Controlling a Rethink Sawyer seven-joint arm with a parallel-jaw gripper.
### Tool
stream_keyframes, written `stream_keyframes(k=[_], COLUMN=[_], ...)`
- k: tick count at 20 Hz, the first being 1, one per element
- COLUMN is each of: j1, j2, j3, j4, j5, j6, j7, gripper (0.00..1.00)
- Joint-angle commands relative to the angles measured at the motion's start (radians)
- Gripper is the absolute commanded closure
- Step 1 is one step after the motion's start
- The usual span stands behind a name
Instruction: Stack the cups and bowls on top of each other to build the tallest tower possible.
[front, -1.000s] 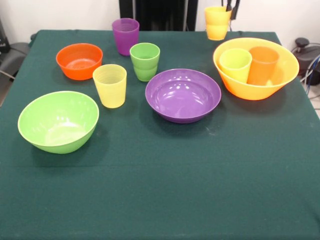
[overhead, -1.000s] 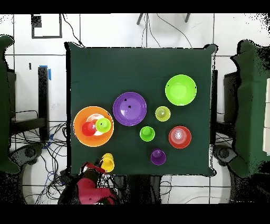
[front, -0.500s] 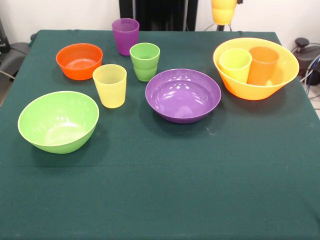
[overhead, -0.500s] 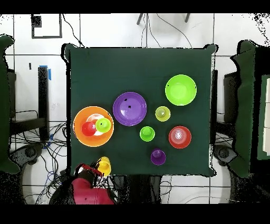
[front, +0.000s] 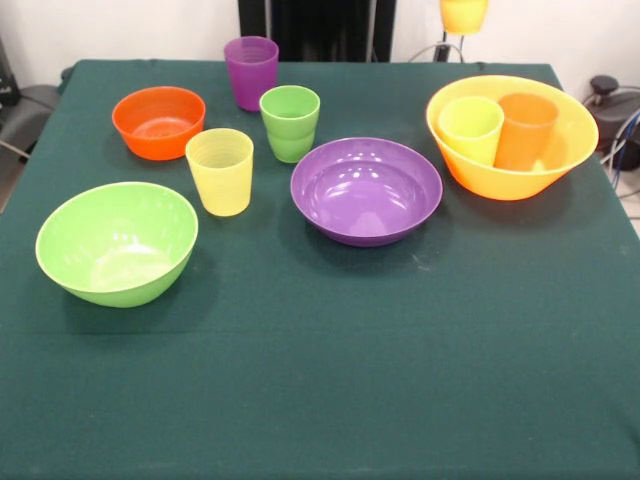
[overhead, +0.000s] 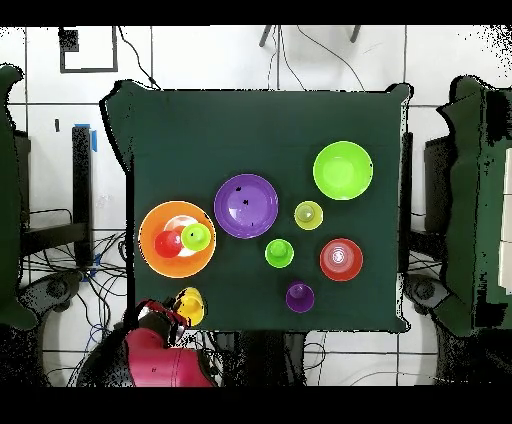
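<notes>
End effector (overhead: 172, 312) grips yellow-orange cup (front: 463, 15) (aloft, beyond table (front: 330, 380) edge).

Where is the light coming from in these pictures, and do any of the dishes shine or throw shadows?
Front view: white glare spots inside the purple bowl and a pale sheen in the lime green bowl suggest lighting from above; soft shadows lie close round each dish on the green cloth. Overhead view: the floor looks washed-out white, and the orange bowl shows a pale glare patch.
</notes>
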Motion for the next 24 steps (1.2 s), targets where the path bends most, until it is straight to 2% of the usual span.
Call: stream_keyframes(k=[1, 8, 24], j1=[0.016, 0.032, 0.027], j2=[-0.019, 0.005, -0.046], j3=[0.008, -0.023, -0.016], j4=[-0.147, -0.236, -0.322], j5=[0.029, 0.027, 0.038], j6=[0.156, 0.196, 0.303], j7=[0.100, 0.105, 0.119], gripper=[1.00, 1.00, 1.00])
